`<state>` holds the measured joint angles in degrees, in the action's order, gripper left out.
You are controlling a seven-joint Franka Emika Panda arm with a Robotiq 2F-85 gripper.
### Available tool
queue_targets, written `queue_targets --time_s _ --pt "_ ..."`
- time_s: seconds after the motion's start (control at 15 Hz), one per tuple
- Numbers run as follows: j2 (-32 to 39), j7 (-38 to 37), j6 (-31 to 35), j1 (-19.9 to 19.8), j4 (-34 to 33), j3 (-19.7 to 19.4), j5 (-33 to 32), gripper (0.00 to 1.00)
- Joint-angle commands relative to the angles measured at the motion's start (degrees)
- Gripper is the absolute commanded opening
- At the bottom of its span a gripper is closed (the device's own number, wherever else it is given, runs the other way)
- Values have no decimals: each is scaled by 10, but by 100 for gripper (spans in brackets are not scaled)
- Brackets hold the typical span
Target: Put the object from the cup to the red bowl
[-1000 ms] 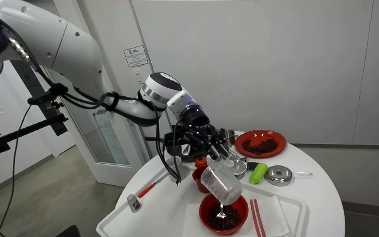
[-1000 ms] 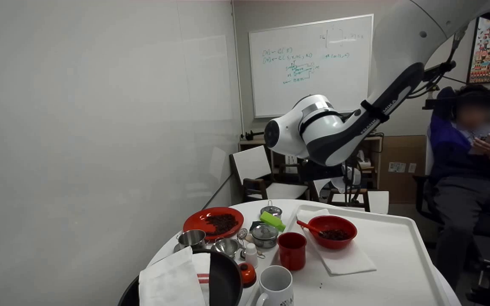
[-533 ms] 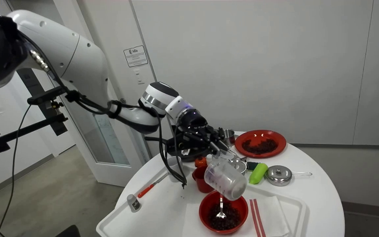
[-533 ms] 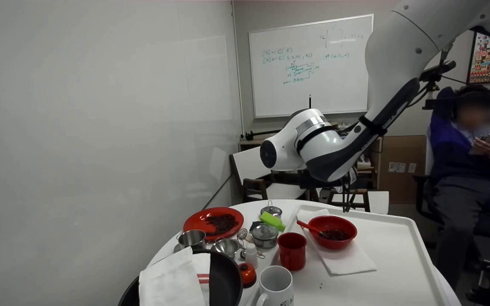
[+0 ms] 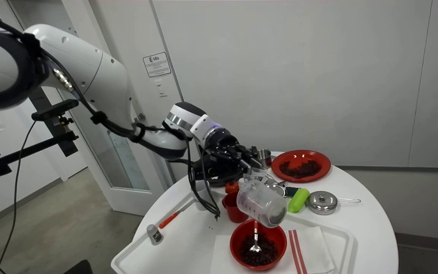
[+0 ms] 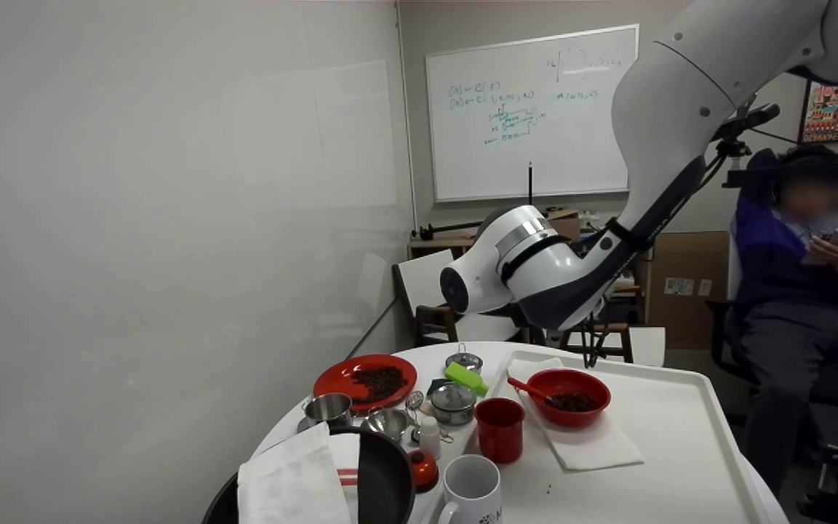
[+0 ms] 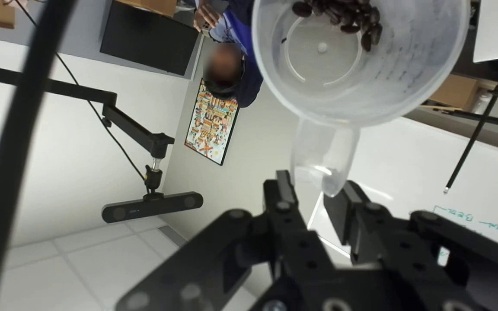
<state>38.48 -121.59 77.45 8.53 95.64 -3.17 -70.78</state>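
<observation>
Noted the cup tilted, low-centre in an exterior view, tool clamped on its handle; dark beans lay inside. The red bowl sat lower in frame, near the bottom edge. Pouring well, I judged, meant centring the mouth over the bowl, then tipping slowly.

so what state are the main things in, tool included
cup: tilted, some dark beans inside
tool: shut on the cup's handle
red bowl: upright, dark beans and spoon inside
red plate: dark beans on it
red mug: upright
white mug: upright
black pan: white cloth draped over it
small steel pan: lid on
</observation>
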Motion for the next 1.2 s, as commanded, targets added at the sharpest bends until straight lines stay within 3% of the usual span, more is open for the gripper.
queue_targets --time_s 0.0,1.13 --pt "43 -7 -63 5 -49 2 -19 10" --pt "107 1 -167 19 -104 12 -97 10"
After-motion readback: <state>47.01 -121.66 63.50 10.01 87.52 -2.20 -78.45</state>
